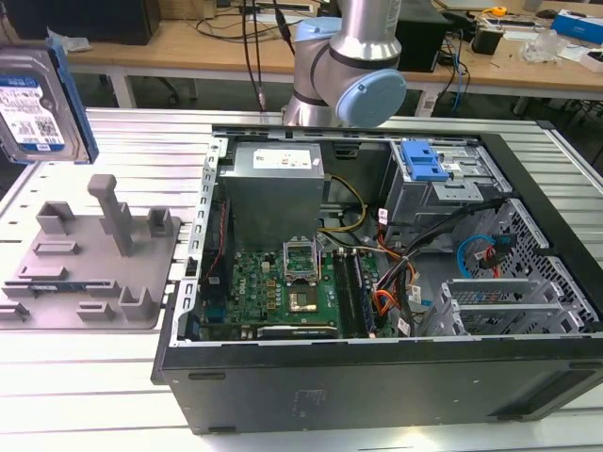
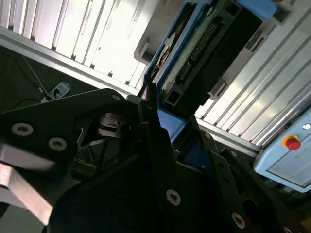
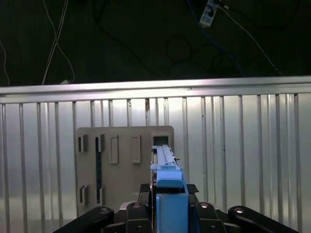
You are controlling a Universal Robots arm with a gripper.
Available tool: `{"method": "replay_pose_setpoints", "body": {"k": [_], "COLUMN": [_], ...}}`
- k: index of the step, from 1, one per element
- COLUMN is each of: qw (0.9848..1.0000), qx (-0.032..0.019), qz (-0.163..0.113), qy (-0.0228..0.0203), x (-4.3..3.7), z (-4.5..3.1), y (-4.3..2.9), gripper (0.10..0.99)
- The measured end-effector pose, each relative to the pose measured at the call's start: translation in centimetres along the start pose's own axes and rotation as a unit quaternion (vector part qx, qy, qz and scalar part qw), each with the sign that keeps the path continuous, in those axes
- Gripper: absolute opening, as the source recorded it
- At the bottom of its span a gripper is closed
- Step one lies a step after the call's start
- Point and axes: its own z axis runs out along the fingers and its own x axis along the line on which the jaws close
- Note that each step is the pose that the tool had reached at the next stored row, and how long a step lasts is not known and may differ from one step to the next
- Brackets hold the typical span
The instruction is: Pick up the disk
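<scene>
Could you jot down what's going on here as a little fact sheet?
Held item: the disk, lifted above the table
Holder: the claw, shut on the disk's blue side rails
Below it: grey fixture with upright posts, a thin dark-blue part in its slots
Nearby: open computer case at the exterior view's right
Surface: ribbed metal table

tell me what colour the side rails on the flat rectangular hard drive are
Blue, clearest in the exterior view, edging the silver-grey disk with its white-and-blue label.

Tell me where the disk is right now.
The disk hangs at the exterior view's far left, raised above the grey fixture, clamped in the gripper in the first wrist view.
</scene>
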Motion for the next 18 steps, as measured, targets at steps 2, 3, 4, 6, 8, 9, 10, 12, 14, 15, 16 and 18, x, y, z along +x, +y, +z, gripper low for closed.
{"method": "replay_pose_setpoints", "body": {"k": [2,3,4,6,8,9,10,12,14,15,16,18], "qw": [1.0,1.0,1.0,1.0,1.0,1.0,1.0,1.0,1.0,1.0,1.0,1.0], "qx": [0.0,0.0,0.0,0.0,0.0,0.0,0.0,0.0,0.0,0.0,0.0,0.0], "qz": [0.0,0.0,0.0,0.0,0.0,0.0,0.0,0.0,0.0,0.0,0.0,0.0], "qy": [0.0,0.0,0.0,-0.0001,-0.0002,-0.0002,-0.0002,-0.0002,-0.0003,-0.0003,-0.0003,-0.0004], "x": [0.08,0.11,0.17,0.34,0.33,0.34,0.34,0.34,0.34,0.34,0.34,0.34], "z": [-1.81,-2.28,-3.14,-4.86,-4.88,-4.89,-4.89,-4.89,-4.89,-4.89,-4.89,-4.89], "y": [0.0,0.0,-0.03,-0.06,-0.06,-0.06,-0.06,-0.06,-0.06,-0.06,-0.06,-0.06], "gripper": [0.369,0.369,0.369,0.369,0.369,0.369,0.369,0.369,0.369,0.369,0.369,0.369]}}
